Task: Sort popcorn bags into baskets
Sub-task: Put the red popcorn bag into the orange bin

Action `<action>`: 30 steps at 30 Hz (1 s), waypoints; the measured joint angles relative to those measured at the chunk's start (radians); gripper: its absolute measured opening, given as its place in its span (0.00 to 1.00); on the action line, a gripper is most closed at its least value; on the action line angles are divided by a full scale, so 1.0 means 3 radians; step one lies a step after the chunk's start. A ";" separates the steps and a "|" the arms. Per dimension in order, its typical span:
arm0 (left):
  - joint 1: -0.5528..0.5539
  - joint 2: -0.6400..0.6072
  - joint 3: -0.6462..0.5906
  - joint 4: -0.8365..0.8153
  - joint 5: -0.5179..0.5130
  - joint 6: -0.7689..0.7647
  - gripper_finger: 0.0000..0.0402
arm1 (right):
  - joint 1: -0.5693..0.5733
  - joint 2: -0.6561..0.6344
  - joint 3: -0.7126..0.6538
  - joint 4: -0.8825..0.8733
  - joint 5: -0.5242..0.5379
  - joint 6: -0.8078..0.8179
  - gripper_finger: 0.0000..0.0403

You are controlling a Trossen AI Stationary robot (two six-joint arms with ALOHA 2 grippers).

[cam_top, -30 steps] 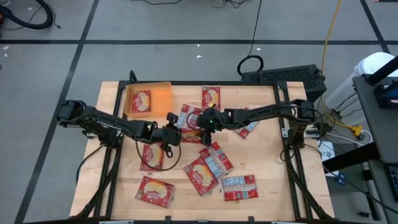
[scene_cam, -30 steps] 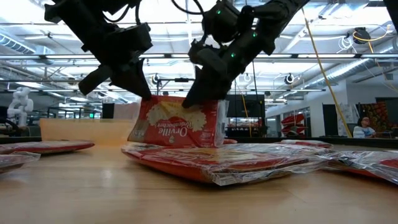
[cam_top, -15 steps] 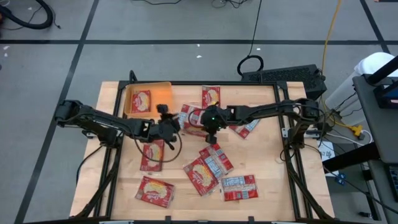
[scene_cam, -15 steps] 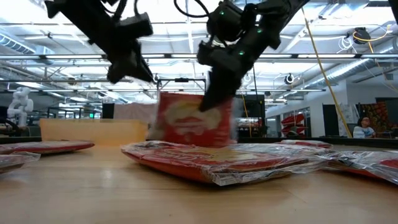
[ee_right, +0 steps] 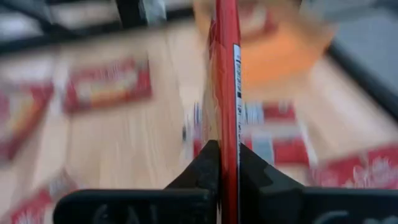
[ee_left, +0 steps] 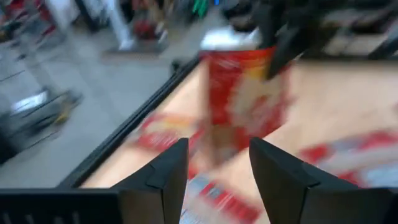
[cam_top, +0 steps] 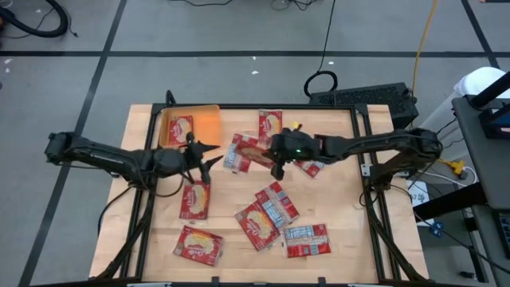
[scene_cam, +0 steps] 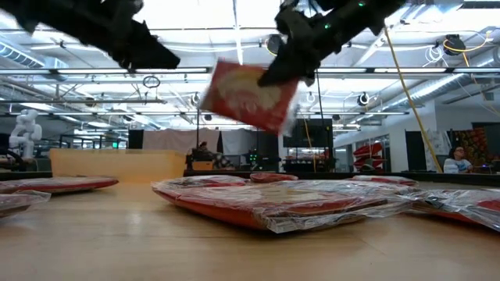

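A red popcorn bag point(scene_cam: 250, 95) hangs in the air above the table's middle, with my right gripper point(scene_cam: 280, 72) shut on it. In the right wrist view the bag point(ee_right: 225, 74) shows edge-on between the fingers. My left gripper point(cam_top: 207, 156) stands open to the bag's left, apart from it; its wrist view shows the bag point(ee_left: 245, 99) beyond the spread fingers point(ee_left: 168, 177). The orange basket point(cam_top: 209, 121) stands at the far left with one bag point(cam_top: 181, 129) lying flat inside. Several more bags lie flat on the table. My right gripper pinches the bag between its two fingers at one edge point(ee_right: 225, 134), coming from the table's right and slanting down. The bag is lifted clear of the table and of the other bags, tilted, and it reaches away from the fingertips toward the left.
Loose bags lie at the far middle point(cam_top: 271, 123), under the right arm point(cam_top: 315, 167), at the left point(cam_top: 195, 199) and across the near half point(cam_top: 267, 215). A heap of bags point(scene_cam: 273, 203) fills the low view's foreground. Bare wood shows at the near left and along the right edge.
My left gripper has opened, let go of the bag, rolled, and drawn back toward the table's left edge. My right gripper has shut on the bag and risen. The bag, which stood upright on the pile, now hangs tilted, clear of it.
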 joint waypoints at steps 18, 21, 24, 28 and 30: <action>0.0680 0.0374 -0.0058 0.1842 0.1117 -0.0004 0.67 | -0.0061 0.0194 -0.0847 0.3826 -0.0214 -0.0303 0.04; 0.0890 0.0531 0.0179 0.1842 0.1634 -0.0113 0.65 | -0.0059 0.0237 -0.0846 0.4029 -0.0251 -0.0312 0.04; 0.1024 0.0690 0.0378 0.1835 0.2100 -0.0265 0.59 | -0.0057 0.0237 -0.0825 0.4010 -0.0290 -0.0314 0.04; 0.1082 0.0920 0.0560 0.1823 0.2419 -0.0309 0.49 | -0.0055 0.0254 -0.0773 0.3956 -0.0313 -0.0385 0.04; 0.1080 0.1023 0.0633 0.1836 0.2555 -0.0299 0.42 | -0.0052 0.0287 -0.0745 0.3941 -0.0316 -0.0410 0.04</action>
